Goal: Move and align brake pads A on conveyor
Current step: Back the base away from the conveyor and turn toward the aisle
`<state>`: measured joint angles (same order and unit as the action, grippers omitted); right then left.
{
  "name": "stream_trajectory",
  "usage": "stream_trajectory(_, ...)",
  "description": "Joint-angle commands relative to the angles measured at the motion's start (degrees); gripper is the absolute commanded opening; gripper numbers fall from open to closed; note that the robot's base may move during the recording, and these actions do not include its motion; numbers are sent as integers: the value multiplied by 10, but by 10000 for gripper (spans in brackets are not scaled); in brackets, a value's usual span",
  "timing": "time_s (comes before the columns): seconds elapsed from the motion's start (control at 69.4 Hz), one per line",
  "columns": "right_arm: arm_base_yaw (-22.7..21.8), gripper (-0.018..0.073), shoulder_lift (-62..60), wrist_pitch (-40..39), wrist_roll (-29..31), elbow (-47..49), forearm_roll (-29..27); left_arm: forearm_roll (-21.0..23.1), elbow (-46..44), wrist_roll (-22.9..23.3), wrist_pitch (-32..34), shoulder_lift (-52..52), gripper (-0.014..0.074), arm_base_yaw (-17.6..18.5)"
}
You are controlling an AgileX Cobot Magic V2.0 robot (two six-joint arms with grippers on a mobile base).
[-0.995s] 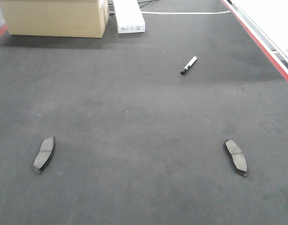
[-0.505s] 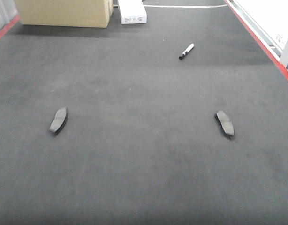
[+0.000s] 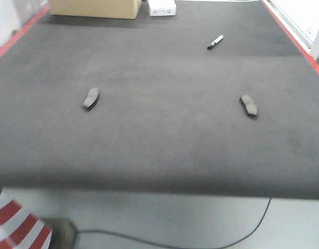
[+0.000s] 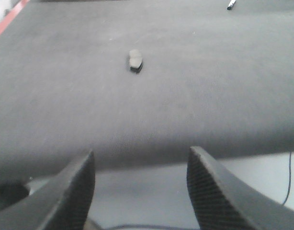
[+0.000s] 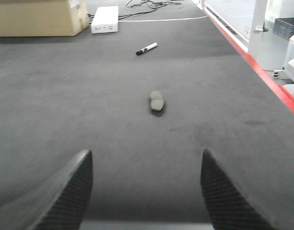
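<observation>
Front-facing view: on the dark charcoal felt conveyor belt (image 3: 164,135), one flat grey-brown brake pad (image 3: 91,98) lies well left of the black-and-white marker pen (image 3: 215,42), a second pad (image 3: 248,105) slightly right. Left gripper (image 4: 140,191) and right gripper (image 5: 144,191) gape empty.

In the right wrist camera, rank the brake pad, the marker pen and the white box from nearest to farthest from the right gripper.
Measured from the right gripper:
1. Brake pad, straight ahead, near the centre of the view.
2. Marker pen, farther back, slightly left of the pad.
3. White box, at the far end, further left.
</observation>
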<state>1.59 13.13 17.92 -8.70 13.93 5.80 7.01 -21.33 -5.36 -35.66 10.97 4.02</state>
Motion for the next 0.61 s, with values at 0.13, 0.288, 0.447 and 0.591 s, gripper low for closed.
stream_trajectory(0.13, -1, 473, 5, -41, 4, 16, 2, 7, -15, 2, 44, 8, 396, 1)
stream_trajectory(0.288, -1, 473, 5, -41, 4, 15, 2, 7, -15, 2, 44, 8, 396, 1)
stream_trajectory(0.447, -1, 473, 5, -41, 4, 15, 2, 7, -15, 2, 44, 8, 396, 1)
stream_trajectory(0.591, -1, 473, 5, -41, 4, 15, 2, 7, -15, 2, 44, 8, 396, 1)
